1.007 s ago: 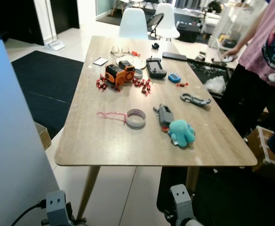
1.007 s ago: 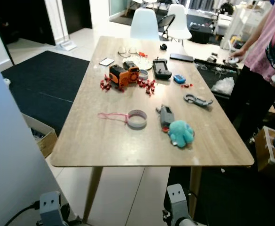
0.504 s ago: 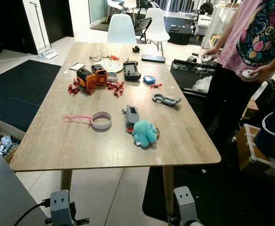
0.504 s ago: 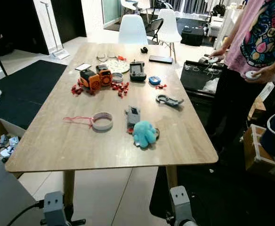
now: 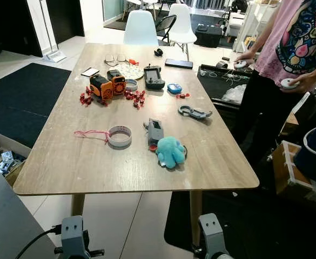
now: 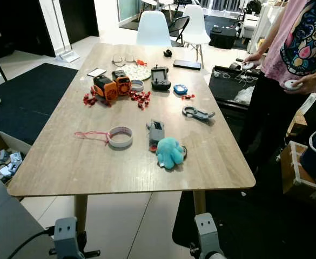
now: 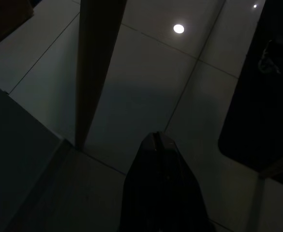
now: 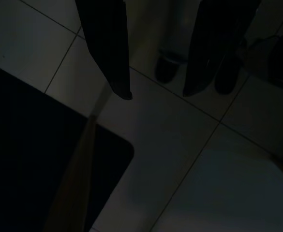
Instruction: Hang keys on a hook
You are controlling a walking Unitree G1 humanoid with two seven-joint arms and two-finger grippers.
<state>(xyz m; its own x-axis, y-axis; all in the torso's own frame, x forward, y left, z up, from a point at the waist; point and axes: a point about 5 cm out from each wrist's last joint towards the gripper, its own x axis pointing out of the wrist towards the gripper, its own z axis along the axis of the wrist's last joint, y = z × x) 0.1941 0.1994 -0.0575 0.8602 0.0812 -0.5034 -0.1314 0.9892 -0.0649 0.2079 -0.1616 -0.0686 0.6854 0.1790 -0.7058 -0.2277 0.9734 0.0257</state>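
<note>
looking down, i saw the keys with a teal plush lying near the table's front edge, beside a tape roll. left gripper hung low, fingers pressed together; right gripper hung spread wide, empty.

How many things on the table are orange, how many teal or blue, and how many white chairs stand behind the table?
Orange: 2, the two orange toys.
Teal or blue: 2, the teal plush toy and the small blue object.
White chairs: 2.
Total: 6.
</note>
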